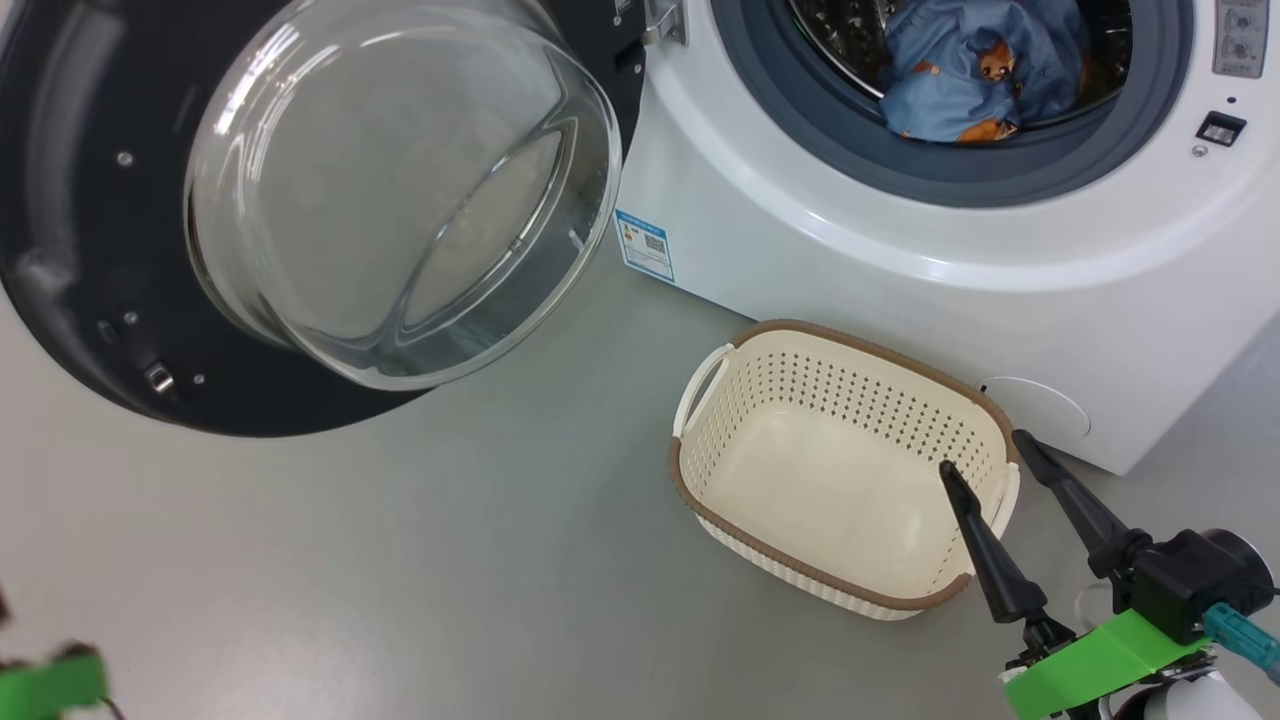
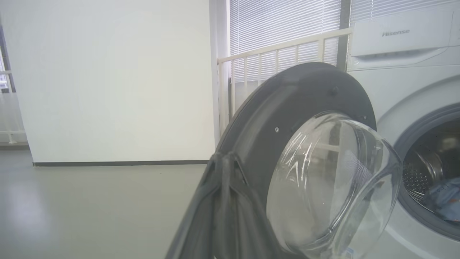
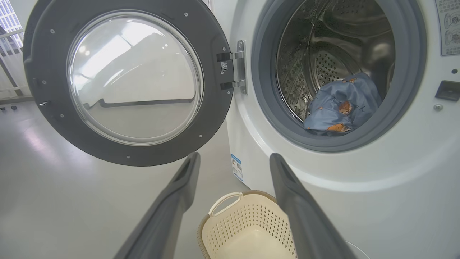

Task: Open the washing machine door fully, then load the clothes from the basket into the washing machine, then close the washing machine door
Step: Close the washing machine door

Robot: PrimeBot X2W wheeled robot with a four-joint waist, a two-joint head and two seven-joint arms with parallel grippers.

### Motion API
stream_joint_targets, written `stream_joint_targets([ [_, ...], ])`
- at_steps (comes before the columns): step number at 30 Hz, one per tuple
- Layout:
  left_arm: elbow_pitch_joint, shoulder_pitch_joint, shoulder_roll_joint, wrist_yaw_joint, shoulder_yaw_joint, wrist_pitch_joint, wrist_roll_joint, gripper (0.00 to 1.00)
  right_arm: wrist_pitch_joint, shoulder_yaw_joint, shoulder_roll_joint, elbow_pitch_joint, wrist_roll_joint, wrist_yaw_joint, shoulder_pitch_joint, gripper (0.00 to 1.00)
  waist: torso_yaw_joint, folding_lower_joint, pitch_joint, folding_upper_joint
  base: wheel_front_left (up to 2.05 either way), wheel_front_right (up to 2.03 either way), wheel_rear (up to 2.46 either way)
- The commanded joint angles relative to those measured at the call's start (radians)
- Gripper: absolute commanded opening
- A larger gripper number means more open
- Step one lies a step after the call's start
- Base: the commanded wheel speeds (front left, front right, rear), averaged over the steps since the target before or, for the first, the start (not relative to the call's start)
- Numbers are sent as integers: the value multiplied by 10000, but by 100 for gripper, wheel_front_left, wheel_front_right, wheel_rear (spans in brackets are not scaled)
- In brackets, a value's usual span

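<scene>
The washing machine door (image 1: 70, 250) hangs wide open at the upper left, its glass bowl (image 1: 400, 190) bulging toward me. Light blue clothes (image 1: 970, 70) with orange bears lie in the drum of the washing machine (image 1: 900, 250), also seen as clothes (image 3: 341, 108) in the right wrist view. On the floor, the basket (image 1: 870, 345) holds nothing. My right gripper (image 1: 983, 453) is open over the basket's right end, with nothing between its fingers. In the left wrist view, my left gripper (image 2: 223, 156) is shut and empty, its tips before the door's (image 2: 287, 93) outer edge.
Grey floor spreads left of the basket and under the door. A blue label (image 1: 645, 245) and a round cover (image 1: 1040, 410) mark the machine's front. A white wall (image 2: 107, 72) and a pale railing (image 2: 280, 46) stand behind the door.
</scene>
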Motion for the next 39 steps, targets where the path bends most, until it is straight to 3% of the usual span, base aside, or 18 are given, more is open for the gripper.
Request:
stream_joint_targets([
  [1,-134,-828,780,-66,557,-65,-263,0,-82,47,-98,-287,31,44,-186,100,0,0,120,-1,0,0,0],
  [8,1641,-2974,2709,-128,374,-65,-1443,0,-82,-135,-75,-419,-47,44,-124,100,-18,0,414,-1,0,0,0],
  [9,1641,-2974,2709,-128,374,-65,-1443,0,-82,-135,-75,-419,-47,44,-124,100,-18,0,414,-1,0,0,0],
  [12,2730,-3975,3434,-130,-114,0,-2405,0,-82,-210,-99,-476,-81,44,-86,100,-21,0,554,-1,0,0,0],
  [19,5293,-6216,4535,-132,-986,1110,-5464,0,-82,-369,-218,-646,-161,44,-38,100,-22,0,904,-1,0,0,0],
  [27,7407,-7716,5227,-133,-1978,3322,-7690,0,-82,-520,-381,-766,-221,44,0,100,-1,0,1249,-1,0,0,0],
  [39,8277,-8591,5839,-134,-3673,5667,-9030,0,-82,-591,-577,-945,-276,44,126,100,4,0,1544,-1,0,0,0],
])
